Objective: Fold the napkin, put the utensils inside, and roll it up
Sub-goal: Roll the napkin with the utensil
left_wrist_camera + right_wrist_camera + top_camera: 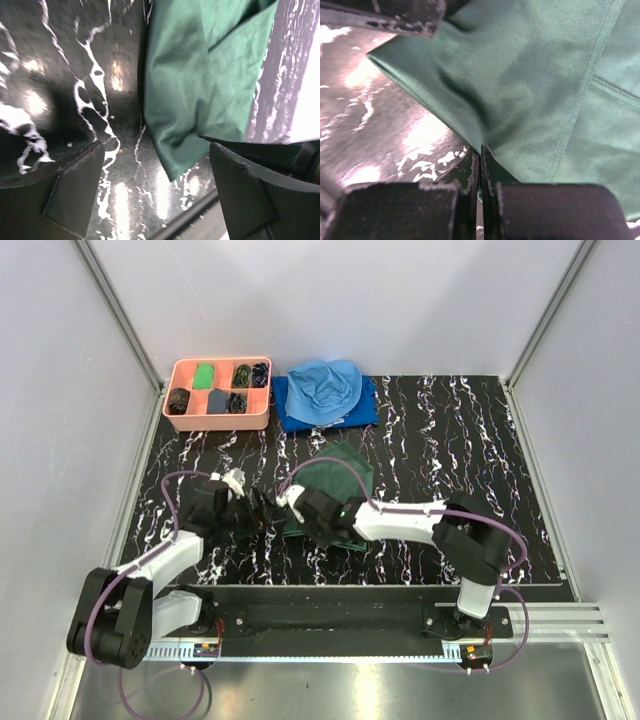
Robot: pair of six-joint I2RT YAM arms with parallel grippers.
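Two grippers and one napkin, listed left to right from the top view.

1. Pink compartment tray [218,424]: at 10 o'clock on the black marbled table [450,460]. It holds small dark bundles and one green one, well apart from the work.
2. Left gripper [258,510]: jaws spread wide, holding nothing. In its wrist view the fingers [75,190] stand either side of bare tabletop. A corner of the napkin shows between them, apparently untouched.
3. Right gripper [292,502]: jaws pressed together, pinching the napkin's folded edge at its near-left side. The cloth meets the fingertips [470,172] in the wrist view.
4. Napkin [340,475]: dark green, folded at least once, at table centre. Its long axis runs roughly 1 to 7 o'clock.
5. Light blue bucket hat: lying on a royal-blue cloth [292,418] at 12 o'clock, apart from the napkin.
6. Utensils: none in view.

Governing relation: the napkin lies at 3 o'clock from the left gripper, just beside it. From the right gripper, which has the edge, its bulk spreads toward 2 o'clock. The step in hand looks like folding. The right arm is placed to carry the edge across the long axis, and the left is free to steady the near corner.
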